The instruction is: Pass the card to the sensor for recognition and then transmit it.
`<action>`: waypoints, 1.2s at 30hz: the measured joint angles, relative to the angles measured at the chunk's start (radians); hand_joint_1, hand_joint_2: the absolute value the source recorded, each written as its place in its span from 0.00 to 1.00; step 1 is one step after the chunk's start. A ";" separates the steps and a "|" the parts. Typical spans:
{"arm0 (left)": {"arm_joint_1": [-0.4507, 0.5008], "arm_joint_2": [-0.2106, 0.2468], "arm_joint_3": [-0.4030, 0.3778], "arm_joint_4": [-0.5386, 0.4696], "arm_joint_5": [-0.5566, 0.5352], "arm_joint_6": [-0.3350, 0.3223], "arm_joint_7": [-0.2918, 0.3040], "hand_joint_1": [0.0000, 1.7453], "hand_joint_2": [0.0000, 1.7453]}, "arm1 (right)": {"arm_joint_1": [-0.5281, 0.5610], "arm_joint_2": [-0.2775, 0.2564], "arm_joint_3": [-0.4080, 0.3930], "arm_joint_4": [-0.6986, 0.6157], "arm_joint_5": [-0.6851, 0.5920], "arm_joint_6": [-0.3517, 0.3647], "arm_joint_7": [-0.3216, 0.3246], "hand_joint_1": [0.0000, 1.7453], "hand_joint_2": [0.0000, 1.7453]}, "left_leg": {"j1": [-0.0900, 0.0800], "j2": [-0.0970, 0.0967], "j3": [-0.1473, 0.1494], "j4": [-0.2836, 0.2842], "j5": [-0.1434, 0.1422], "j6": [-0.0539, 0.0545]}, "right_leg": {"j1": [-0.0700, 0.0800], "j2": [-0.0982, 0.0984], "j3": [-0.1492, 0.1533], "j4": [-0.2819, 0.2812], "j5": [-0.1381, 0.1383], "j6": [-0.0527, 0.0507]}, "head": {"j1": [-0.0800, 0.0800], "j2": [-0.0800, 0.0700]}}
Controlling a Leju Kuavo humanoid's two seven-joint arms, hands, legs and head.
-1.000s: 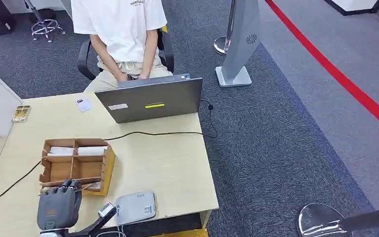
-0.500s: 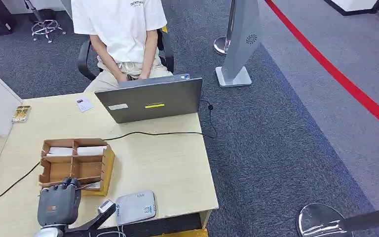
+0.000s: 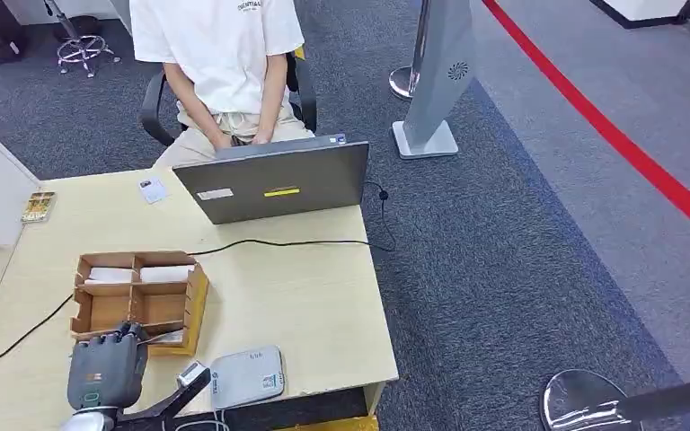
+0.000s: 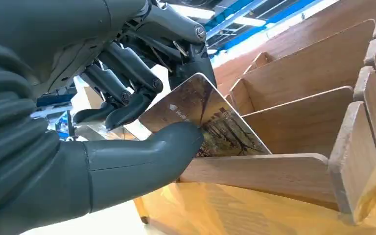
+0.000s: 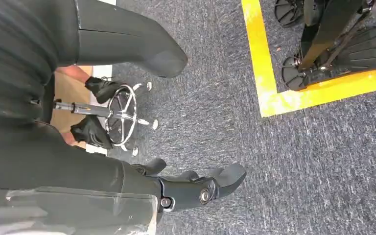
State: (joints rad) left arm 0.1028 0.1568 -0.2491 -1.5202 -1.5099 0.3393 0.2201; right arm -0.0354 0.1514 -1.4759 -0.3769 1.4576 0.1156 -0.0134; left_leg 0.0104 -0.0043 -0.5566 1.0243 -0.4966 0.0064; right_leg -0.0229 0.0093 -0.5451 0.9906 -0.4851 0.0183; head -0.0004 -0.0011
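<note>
My left hand (image 3: 106,368) is at the near edge of the wooden card box (image 3: 193,301), on the table's front left. In the left wrist view its thumb and fingers (image 4: 127,105) pinch a brown printed card (image 4: 210,122) that still leans inside a near compartment of the wooden card box (image 4: 293,166). The grey card sensor (image 3: 245,377) lies flat on the table just right of this hand. My right hand (image 5: 196,188) hangs over the dark carpet, fingers spread and holding nothing.
A person in a white shirt (image 3: 220,54) sits behind an open laptop (image 3: 274,180) at the far edge of the table (image 3: 323,296). A black cable (image 3: 278,242) crosses the table. White cards (image 3: 139,274) fill the box's far compartments. Small cards (image 3: 151,189) lie at the far left.
My left hand has barely moved at the box's near edge. Nothing else has moved.
</note>
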 joint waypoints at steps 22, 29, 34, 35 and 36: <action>-0.393 0.256 -0.186 -0.506 0.112 -0.611 0.076 1.00 1.00 | 0.003 0.015 -0.024 -0.079 0.018 0.072 0.018 0.00 1.00 | 0.000 0.000 0.000 0.000 0.002 -0.001 | 0.000 0.000 -0.001 0.000 0.001 -0.001 | 0.000 0.000; -0.578 0.292 -0.235 -0.550 0.148 -0.654 0.127 1.00 1.00 | 0.003 0.034 -0.033 -0.103 0.021 0.077 0.021 0.00 1.00 | 0.001 0.001 0.000 0.000 0.002 -0.002 | 0.000 0.002 -0.001 0.001 0.002 -0.001 | -0.001 0.000; -0.647 0.294 -0.239 -0.552 0.123 -0.612 0.163 1.00 1.00 | 0.004 0.039 -0.033 -0.111 0.044 0.081 0.017 0.00 1.00 | 0.001 0.000 0.000 0.000 0.002 -0.002 | 0.000 0.001 -0.001 0.001 0.002 -0.001 | -0.001 0.000; -0.661 0.294 -0.239 -0.550 0.098 -0.575 0.168 1.00 1.00 | 0.004 0.039 -0.032 -0.111 0.055 0.079 0.014 0.00 1.00 | 0.001 0.000 0.000 0.000 0.002 -0.002 | 0.000 0.001 -0.001 0.001 0.002 -0.001 | 0.000 0.000; -0.675 0.293 -0.239 -0.544 0.068 -0.527 0.168 1.00 1.00 | 0.004 0.039 -0.031 -0.111 0.064 0.073 0.011 0.00 1.00 | 0.000 0.000 0.000 0.000 0.002 -0.002 | 0.000 0.001 -0.001 0.001 0.002 -0.001 | 0.000 0.000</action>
State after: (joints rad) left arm -0.5723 0.4501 -0.4879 -2.0642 -1.4421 -0.1881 0.3880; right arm -0.0317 0.1907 -1.5072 -0.4875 1.5220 0.1889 -0.0019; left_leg 0.0109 -0.0041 -0.5569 1.0246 -0.4948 0.0049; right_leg -0.0225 0.0105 -0.5464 0.9912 -0.4836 0.0173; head -0.0008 -0.0011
